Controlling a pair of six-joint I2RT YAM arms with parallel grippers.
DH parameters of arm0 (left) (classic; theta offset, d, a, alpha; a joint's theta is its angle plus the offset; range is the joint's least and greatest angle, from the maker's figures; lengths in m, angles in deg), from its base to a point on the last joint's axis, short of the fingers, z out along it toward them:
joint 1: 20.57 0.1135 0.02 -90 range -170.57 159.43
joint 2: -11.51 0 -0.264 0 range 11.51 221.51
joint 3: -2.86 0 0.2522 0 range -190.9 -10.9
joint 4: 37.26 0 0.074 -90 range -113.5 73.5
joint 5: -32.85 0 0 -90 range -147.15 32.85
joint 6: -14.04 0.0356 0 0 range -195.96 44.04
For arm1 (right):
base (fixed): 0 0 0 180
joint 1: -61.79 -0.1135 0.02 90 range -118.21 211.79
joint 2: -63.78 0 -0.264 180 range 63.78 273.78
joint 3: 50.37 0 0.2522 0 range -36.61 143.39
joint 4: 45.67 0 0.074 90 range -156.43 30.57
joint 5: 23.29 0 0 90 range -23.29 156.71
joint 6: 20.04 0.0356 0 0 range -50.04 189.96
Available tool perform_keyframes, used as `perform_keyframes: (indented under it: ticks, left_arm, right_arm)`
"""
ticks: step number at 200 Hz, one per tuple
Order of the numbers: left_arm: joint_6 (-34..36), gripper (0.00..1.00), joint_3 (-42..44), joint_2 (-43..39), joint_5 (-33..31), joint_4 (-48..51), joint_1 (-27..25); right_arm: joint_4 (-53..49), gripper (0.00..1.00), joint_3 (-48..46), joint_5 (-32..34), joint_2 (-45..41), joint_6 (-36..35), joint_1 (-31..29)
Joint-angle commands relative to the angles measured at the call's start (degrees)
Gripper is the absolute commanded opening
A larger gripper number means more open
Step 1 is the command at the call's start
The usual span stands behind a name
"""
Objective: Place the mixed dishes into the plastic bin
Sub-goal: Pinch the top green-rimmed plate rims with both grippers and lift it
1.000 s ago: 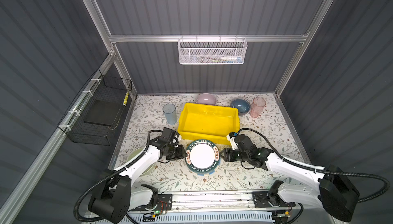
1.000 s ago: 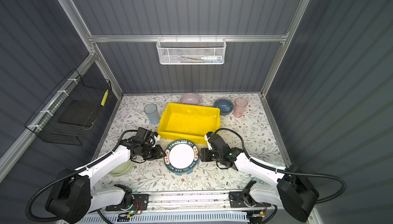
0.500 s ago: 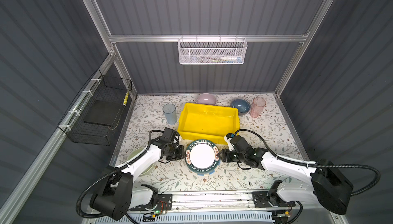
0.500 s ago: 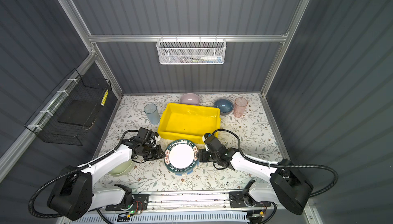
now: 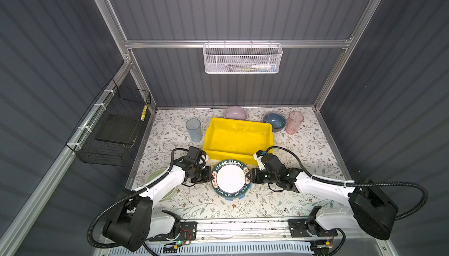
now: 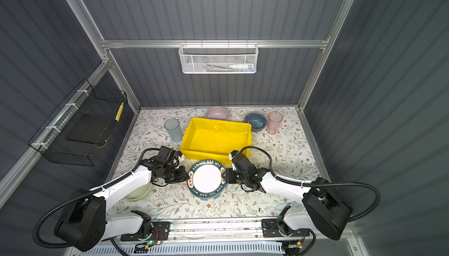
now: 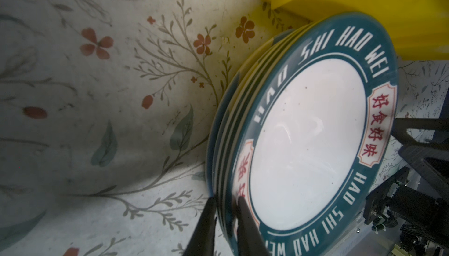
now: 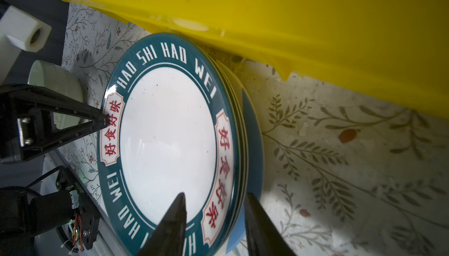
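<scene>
Now that both arms have reached the plate stack (image 5: 230,179), left fingers (image 7: 206,225) pinch its rim; right fingers (image 8: 173,225) straddle the far rim, still apart — stack on the table (image 5: 303,169) just beside the yellow bin (image 5: 228,156); lift likely next.

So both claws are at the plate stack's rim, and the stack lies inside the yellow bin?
No: the plate stack lies outside, in front of the yellow bin, as both top views show. The left claw and right claw are at its rim.
</scene>
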Motion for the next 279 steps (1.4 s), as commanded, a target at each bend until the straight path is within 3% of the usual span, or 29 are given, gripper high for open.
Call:
perform_keyframes:
  ticks: [1,141,192,279]
  left_arm:
    - [-0.3,0.18,1.7,0.5,-1.8,0.6,0.0]
    - [-0.5,0.14,2.7,1.0,-2.0,-0.6,-0.1]
    - [-0.4,0.11,3.0,2.1,-1.8,-1.6,-0.1]
    - [-0.2,0.09,3.6,2.3,-1.7,-3.0,-0.1]
  right_arm:
    - [0.8,0.41,1.3,-0.9,0.1,0.4,-0.3]
    - [6.2,0.39,0.8,-4.5,1.4,3.1,-0.3]
    - [11.7,0.37,-0.9,-10.7,-0.7,2.8,-0.4]
    - [12.5,0.33,0.0,-9.8,0.9,4.0,-0.3]
